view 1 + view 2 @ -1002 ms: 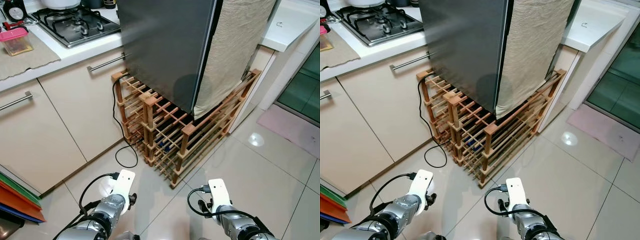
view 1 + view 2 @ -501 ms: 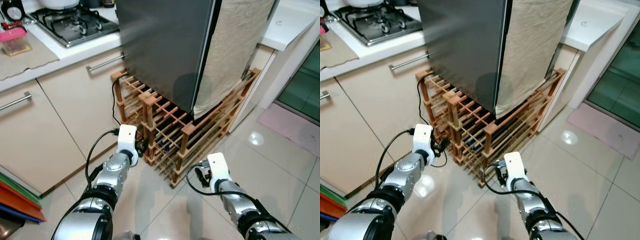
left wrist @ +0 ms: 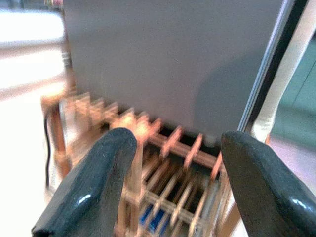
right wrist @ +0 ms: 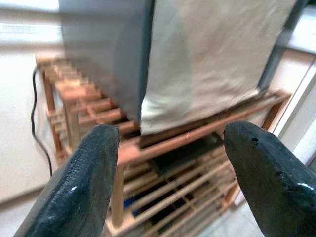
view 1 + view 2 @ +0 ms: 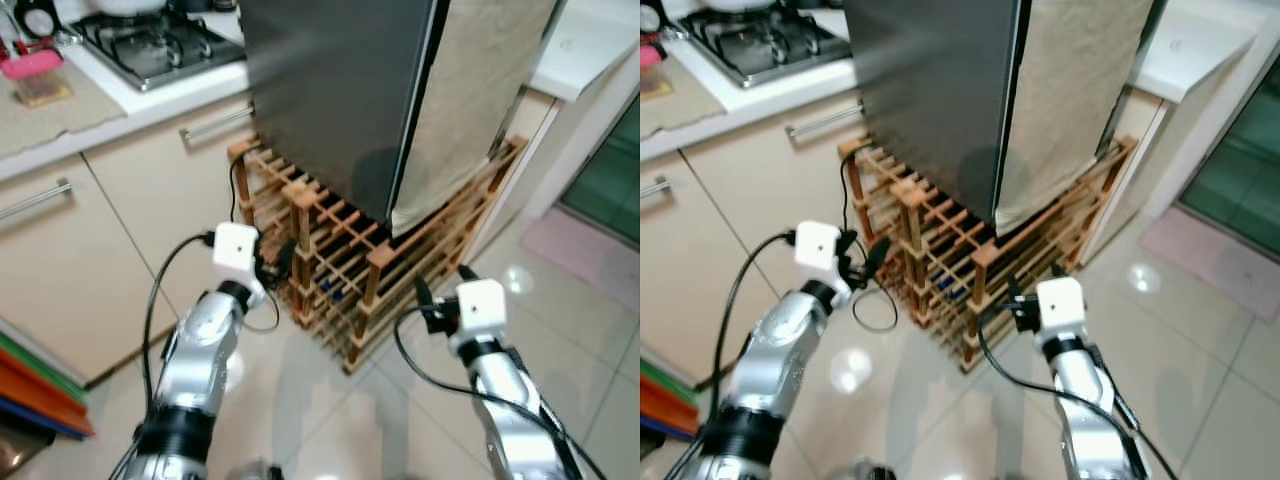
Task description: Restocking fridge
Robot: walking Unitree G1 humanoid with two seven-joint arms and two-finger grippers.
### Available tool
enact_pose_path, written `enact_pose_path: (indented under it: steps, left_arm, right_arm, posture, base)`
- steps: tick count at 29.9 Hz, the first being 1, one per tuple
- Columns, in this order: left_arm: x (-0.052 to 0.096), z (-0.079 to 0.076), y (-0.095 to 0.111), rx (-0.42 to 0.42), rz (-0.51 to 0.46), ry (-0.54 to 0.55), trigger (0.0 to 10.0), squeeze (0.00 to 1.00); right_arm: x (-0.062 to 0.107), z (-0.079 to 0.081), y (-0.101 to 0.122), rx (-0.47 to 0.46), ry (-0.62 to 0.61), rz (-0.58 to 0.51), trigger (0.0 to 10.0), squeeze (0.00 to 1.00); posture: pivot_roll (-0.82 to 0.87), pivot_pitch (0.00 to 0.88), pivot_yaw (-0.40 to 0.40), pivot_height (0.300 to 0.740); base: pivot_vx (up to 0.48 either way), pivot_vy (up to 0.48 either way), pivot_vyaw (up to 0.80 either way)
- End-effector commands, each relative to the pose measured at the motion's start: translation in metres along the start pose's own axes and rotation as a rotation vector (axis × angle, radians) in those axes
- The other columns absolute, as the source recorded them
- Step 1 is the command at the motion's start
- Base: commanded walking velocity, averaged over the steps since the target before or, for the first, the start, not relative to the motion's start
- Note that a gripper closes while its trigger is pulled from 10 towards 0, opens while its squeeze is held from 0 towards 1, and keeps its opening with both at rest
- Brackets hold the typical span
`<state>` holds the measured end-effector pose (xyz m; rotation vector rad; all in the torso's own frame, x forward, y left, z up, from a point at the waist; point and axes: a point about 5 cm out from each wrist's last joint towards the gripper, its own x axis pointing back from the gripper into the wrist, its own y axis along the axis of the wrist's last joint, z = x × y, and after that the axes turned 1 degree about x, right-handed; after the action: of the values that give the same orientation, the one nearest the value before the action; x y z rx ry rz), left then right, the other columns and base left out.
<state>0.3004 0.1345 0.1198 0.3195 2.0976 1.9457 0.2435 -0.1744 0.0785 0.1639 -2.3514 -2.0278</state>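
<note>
Nearest the camera, both arms are raised over the tiled floor (image 5: 560, 330) and aimed ahead at the fridge (image 5: 340, 90). Nothing is held by either.

Left gripper (image 5: 282, 262): fingers spread wide in the left wrist view, empty. It is held beside the front corner post of the wooden rack (image 5: 370, 290), near the black cable (image 5: 240, 215), and no contact can be seen.

Right gripper (image 5: 425, 300): fingers also spread wide in the right wrist view, empty, held off the rack's other side, below the hem of the beige cloth (image 5: 470, 110).

The fridge stands upright on the rack, long axis vertical, straight ahead of both grippers and above them. Its door appears closed. The dark seam between the grey face and the cloth-covered face lies between the two arms; the left fingers are judged slightly nearer to the grey face.

No handle can be made out. The next move likely calls for raising an arm to the door edge.

Beyond, on the left: cabinet (image 5: 100, 240), hob (image 5: 160, 45), pink-lidded box (image 5: 35, 75).
</note>
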Motion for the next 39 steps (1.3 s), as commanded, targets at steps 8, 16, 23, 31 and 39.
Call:
enact_pose_path:
  steps: [8, 16, 23, 31, 39]
  left_arm:
    - [0.019, -0.021, 0.01, 0.088, 0.013, -0.025, 10.0, 0.0]
    - [0.011, -0.024, 0.011, 0.079, 0.018, -0.019, 10.0, 0.0]
    - [0.003, -0.018, 0.01, 0.048, 0.052, -0.005, 10.0, 0.0]
    - [-0.005, -0.013, 0.006, -0.022, 0.089, 0.007, 10.0, 1.0]
    - [-0.014, -0.02, 0.002, -0.03, 0.112, -0.001, 10.0, 1.0]
  right_arm:
    - [0.009, 0.002, 0.032, -0.055, 0.004, -0.025, 10.0, 0.08]
    - [-0.005, 0.001, 0.032, -0.07, -0.008, 0.018, 10.0, 0.07]
    - [-0.013, 0.011, 0.034, -0.076, 0.019, 0.032, 10.0, 0.07]
    - [-0.016, 0.01, 0.031, -0.072, 0.018, 0.05, 10.0, 0.07]
    - [-0.018, 0.008, 0.028, -0.064, 0.017, 0.054, 10.0, 0.07]
  posture:
    - [-0.12, 0.004, 0.018, 0.724]
    - [-0.12, 0.013, 0.013, 0.724]
    - [-0.12, 0.018, 0.032, 0.724]
    - [-0.12, 0.019, 0.034, 0.724]
    - [-0.13, 0.02, 0.038, 0.724]
  base:
    - [0.0, 0.0, 0.0]
    - [0.0, -0.176, 0.0]
    - [0.0, -0.449, 0.0]
    - [0.0, -0.109, 0.0]
    - [0.0, 0.0, 0.0]
